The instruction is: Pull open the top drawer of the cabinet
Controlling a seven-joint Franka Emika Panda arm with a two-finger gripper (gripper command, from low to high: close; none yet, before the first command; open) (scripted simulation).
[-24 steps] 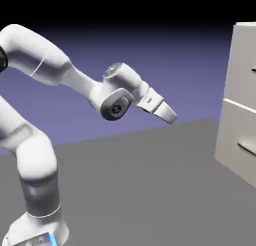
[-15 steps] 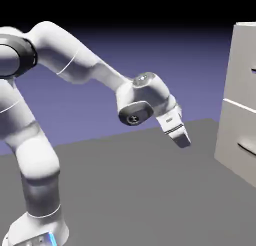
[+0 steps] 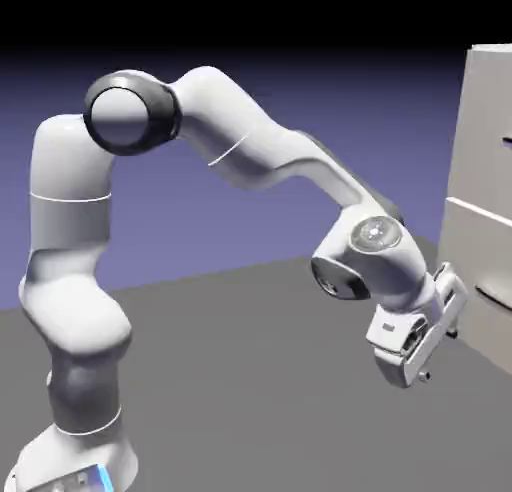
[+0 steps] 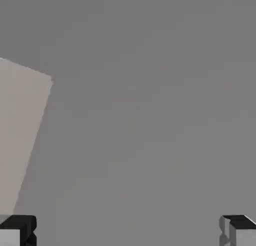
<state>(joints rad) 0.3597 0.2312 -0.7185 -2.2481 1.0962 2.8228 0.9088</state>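
My hand (image 3: 425, 352) has dropped and swung toward the cabinet (image 3: 478, 195) since a moment ago. Arm arches high, wrist angled down at the grey surface (image 3: 250, 380). Fingers (image 4: 17, 230) spread wide, holding nothing. Top drawer (image 3: 490, 130) shut, above my hand.

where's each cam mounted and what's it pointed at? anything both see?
Exterior view: fixed, beside the robot, looking across the table; shows the whole arm, the end effector low near the cabinet at the right edge.
Hand view: on the hand, facing the grey table; two finger tips wide apart at the bottom, nothing between.
Shared: the table, and the cabinet, likely the pale slab at the hand view's left.
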